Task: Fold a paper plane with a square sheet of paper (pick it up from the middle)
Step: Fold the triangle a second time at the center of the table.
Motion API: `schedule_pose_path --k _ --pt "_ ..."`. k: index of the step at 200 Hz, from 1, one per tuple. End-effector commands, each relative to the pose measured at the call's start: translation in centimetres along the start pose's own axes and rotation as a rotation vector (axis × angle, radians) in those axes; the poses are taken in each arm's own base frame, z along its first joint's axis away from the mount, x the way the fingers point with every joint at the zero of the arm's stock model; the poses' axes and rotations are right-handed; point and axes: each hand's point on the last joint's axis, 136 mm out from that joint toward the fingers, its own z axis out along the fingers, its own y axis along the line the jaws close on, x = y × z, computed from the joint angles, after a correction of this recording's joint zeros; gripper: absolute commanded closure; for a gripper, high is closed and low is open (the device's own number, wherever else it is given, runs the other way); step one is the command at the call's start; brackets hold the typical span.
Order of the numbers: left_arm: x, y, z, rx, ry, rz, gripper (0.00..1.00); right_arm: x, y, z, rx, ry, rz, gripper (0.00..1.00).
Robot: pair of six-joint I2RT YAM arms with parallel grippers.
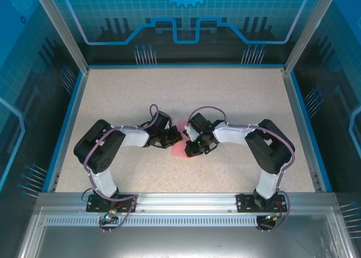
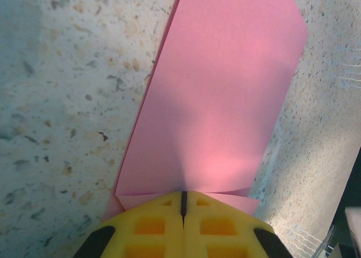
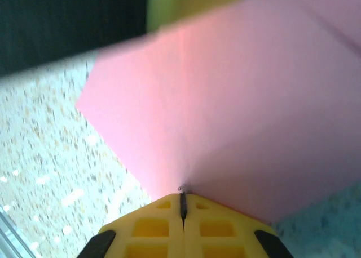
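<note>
**Fig.** The square sheet of paper (image 2: 220,100), pink-red and already folded into a long panel with one slanted corner, lay at the middle of the table (image 1: 242,100), between the two arms. In the left wrist view it rested flat on the speckled surface. Its near edge ran under the fingertips, and a small flap showed to either side of them. In the right wrist view the part nearest the camera rose off the table and ran straight to the fingertips.

The left gripper (image 2: 183,197) was clenched, its jaws meeting in a thin line at the paper's near edge. The right gripper (image 3: 181,199) was likewise clenched, meeting the paper from the other side. Whether either one pinched a layer or merely pressed on it could not be told from these views.

**Handling, as judged.** You were dealing with a very light, thin, limp sheet. It would likely bend under its own weight, slide easily on the table and keep a crease wherever it was squeezed. The folded layers were probably stiffer than a single ply. You were therefore best advised to take hold on a folded edge or along the centre line, near the middle of its length, with a shallow pinch. The other gripper could then pin the paper against skating or springing open. A hard tug risked a tear or a stray crease.
</note>
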Motion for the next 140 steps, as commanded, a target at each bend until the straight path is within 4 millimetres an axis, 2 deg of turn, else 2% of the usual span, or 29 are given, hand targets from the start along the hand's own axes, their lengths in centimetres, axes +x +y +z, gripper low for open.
schedule_pose_path --k 1,6,9,16,30,62,65,78,102,140 --pt "2.6 9.2 0.7 -0.322 0.040 -0.109 1.00 7.0 -2.1 -0.1 0.047 0.217 0.072 0.95" --pt "2.6 9.2 0.7 -0.323 0.040 -0.109 1.00 6.9 -2.1 -0.3 0.046 0.211 0.073 0.95" --pt "2.6 9.2 0.7 -0.323 0.041 -0.109 1.00 7.9 -2.5 -0.2 0.053 0.230 0.085 0.95" --pt "2.6 9.2 0.7 -0.322 0.042 -0.107 1.00 8.2 -2.8 -0.3 0.058 0.232 0.091 0.95" --pt "2.6 9.0 0.8 -0.314 0.043 -0.104 1.00 7.8 -3.1 -1.0 0.054 0.203 0.102 0.95" --pt "2.4 7.6 0.9 -0.266 0.053 -0.081 1.00 3.8 -1.0 -3.7 -0.022 0.046 0.072 0.95" --pt "2.4 7.5 1.0 -0.260 0.054 -0.080 1.00 2.6 -0.3 -4.3 -0.033 0.011 0.058 0.94" --pt "2.4 6.8 1.0 -0.237 0.055 -0.067 1.00 0.8 0.6 -4.9 -0.053 -0.040 0.045 0.94" --pt "2.3 6.0 0.9 -0.218 0.055 -0.052 1.00 -1.0 1.2 -4.3 -0.067 -0.062 0.043 0.94" --pt "2.2 5.1 0.8 -0.188 0.056 -0.040 1.00 -1.9 0.5 -2.3 -0.044 -0.040 0.071 0.95"
